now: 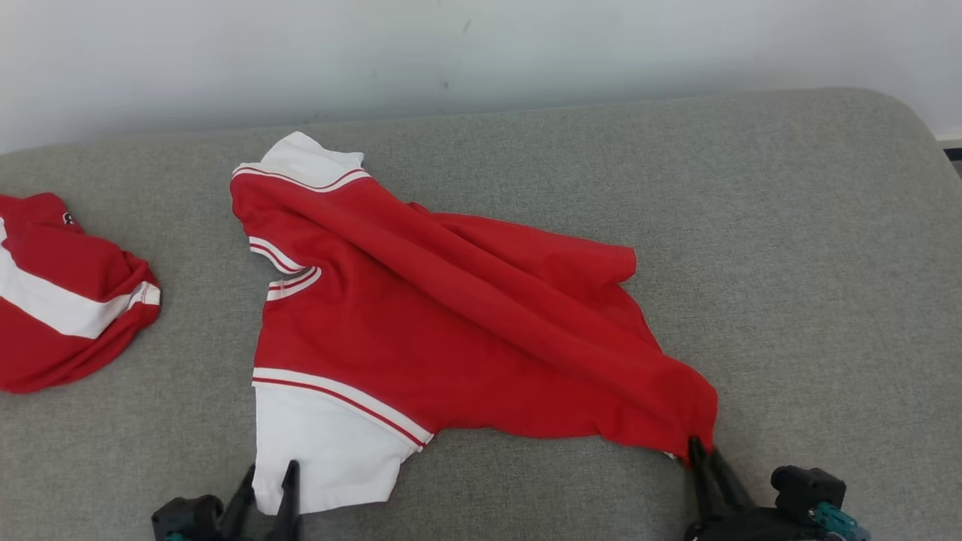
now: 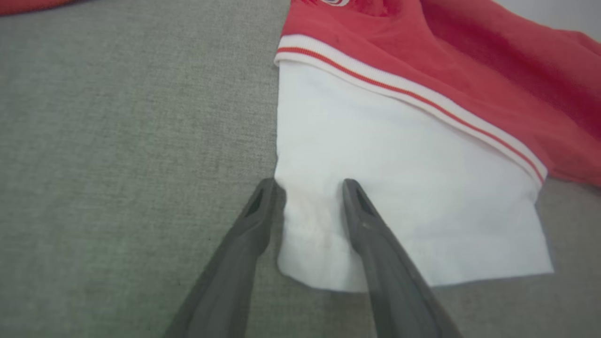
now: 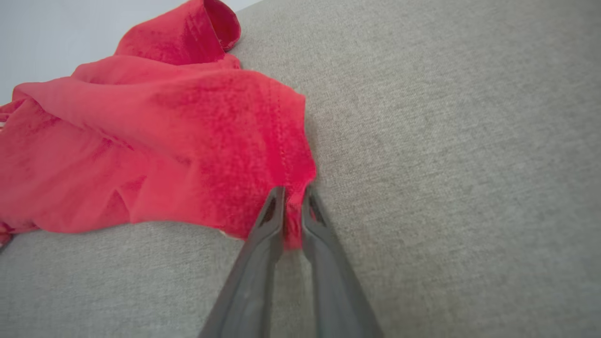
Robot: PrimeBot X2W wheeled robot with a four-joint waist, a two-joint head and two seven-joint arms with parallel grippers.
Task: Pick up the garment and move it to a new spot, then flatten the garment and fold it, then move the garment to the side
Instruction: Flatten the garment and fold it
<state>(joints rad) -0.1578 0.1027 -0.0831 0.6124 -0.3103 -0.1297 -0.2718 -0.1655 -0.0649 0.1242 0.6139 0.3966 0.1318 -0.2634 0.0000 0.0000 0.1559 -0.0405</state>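
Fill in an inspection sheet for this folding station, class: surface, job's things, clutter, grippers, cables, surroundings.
Surface: grey fabric cushion.
Job's things: red and white garment, spread but rumpled, with a ridge running diagonally.
Clutter: second garment, also red and white, bunched at the left edge.
Grippers: left gripper open, fingers straddling the white corner; right gripper pinching the red hem corner.
Cables: nothing seen.
Surroundings: pale wall behind.

2nd red/wht shirt (image 1: 68, 300) (crumpled) on grey cushion (image 1: 789, 263), far left.
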